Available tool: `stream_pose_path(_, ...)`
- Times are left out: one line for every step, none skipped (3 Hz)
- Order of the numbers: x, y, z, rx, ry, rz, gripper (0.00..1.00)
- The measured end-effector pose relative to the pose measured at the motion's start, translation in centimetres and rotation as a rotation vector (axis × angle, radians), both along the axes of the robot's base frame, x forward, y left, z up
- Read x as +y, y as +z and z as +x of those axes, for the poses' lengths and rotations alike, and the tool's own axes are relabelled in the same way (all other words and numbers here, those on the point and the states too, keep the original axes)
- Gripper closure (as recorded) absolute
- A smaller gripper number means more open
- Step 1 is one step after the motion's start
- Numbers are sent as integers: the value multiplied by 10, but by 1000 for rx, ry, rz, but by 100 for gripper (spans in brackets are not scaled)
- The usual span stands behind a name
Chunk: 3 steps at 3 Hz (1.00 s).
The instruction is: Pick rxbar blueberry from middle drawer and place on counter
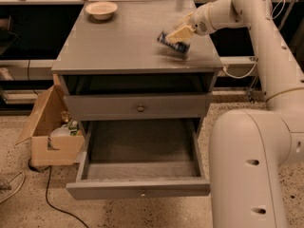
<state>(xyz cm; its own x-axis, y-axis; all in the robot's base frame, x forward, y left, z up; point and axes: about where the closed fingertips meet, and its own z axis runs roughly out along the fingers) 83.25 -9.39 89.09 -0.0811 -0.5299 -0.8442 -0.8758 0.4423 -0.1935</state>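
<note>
1. Gripper and load. The gripper (175, 35) is over the right rear part of the bench (118, 46), reached in from the right by the arm (251, 13). Its fingers (183, 31) are opening to release the rxbar blueberry (164, 38), which is tilted, one end low and close to the bench top. Whether that end touches the surface cannot be told. The low, tilted position suits a short release onto the surface, so the step in hand is judged to be the set-down.

2. Drawer. The middle drawer (137, 188) stands pulled fully out and nothing shows inside it. The drawer above (137, 106) is closed.

3. Surface. The bench top is flat, matte grey wood. A pale bowl (101, 9) sits at the rear left corner, well apart from the bar, so there is free area below the load.

4. Room. Speckled floor; an open cardboard box (50, 141) with small items beside the cabinet on the left; a dark cable (50, 198) trails across the floor; the robot base (247, 170) fills the lower right
</note>
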Motion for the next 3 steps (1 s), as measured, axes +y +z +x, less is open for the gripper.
stream_pose_path(-6, -6, -3, 16, 8, 12, 0)
stream_pose_path(-33, -4, -14, 11, -8, 7, 0)
stream_pose_path(-78, 4, -38, -1, -56, 7, 0)
